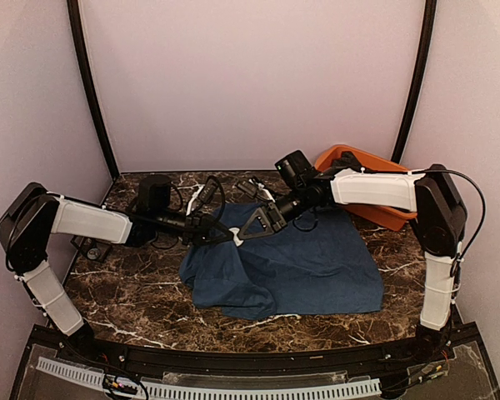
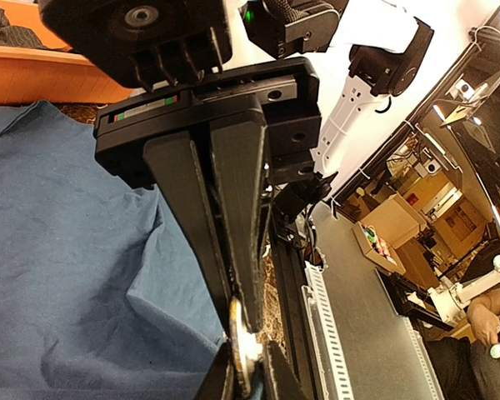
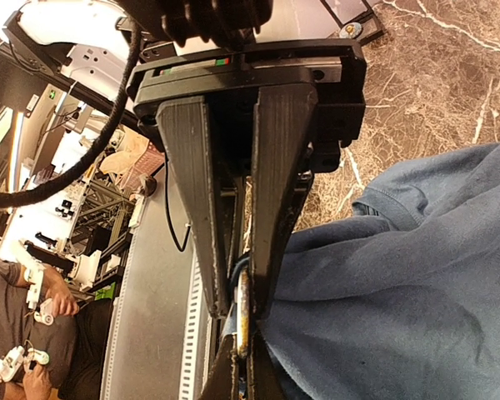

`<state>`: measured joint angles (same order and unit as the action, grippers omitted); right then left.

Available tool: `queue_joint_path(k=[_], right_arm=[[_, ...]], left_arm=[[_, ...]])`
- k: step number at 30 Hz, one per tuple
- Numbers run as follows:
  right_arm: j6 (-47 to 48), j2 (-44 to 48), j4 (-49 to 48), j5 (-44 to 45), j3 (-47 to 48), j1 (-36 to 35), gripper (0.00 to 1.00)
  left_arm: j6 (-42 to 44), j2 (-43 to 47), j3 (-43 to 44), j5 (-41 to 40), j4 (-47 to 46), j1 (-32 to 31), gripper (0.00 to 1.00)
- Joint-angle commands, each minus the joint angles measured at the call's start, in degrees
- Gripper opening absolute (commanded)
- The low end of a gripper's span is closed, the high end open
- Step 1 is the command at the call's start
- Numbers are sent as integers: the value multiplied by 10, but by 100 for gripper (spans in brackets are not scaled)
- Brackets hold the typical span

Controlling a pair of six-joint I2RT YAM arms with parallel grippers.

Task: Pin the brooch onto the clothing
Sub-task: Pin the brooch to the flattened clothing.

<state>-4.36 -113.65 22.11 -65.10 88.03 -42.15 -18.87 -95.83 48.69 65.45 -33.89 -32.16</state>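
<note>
Brooch (image 3: 243,321) clamped edge-on in left gripper (image 1: 227,236), at lifted part of navy T-shirt above bench (image 1: 133,292); right gripper (image 1: 248,232) pinched together, meeting it tip to tip. Seemingly mid-pinning: next calls for threading pin through fabric, then latching without bunching.
</note>
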Motion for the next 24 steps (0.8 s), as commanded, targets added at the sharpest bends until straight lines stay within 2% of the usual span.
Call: queue_joint_path(k=[1,5,9,24], right_arm=[[3,20,-20,-16,-1,0,0],[2,19,-20,-19,1,0,0],[2,18,-21,-23,4,-1,0],[5,17,-16,-31,7,-2,0]], left_arm=[[20,10,7,-13,28,-7,11],[26,11,9,-19,34,-9,12],[29,11,8,-24,36,-10,16],[34,13,10,-50,45,-11,18]])
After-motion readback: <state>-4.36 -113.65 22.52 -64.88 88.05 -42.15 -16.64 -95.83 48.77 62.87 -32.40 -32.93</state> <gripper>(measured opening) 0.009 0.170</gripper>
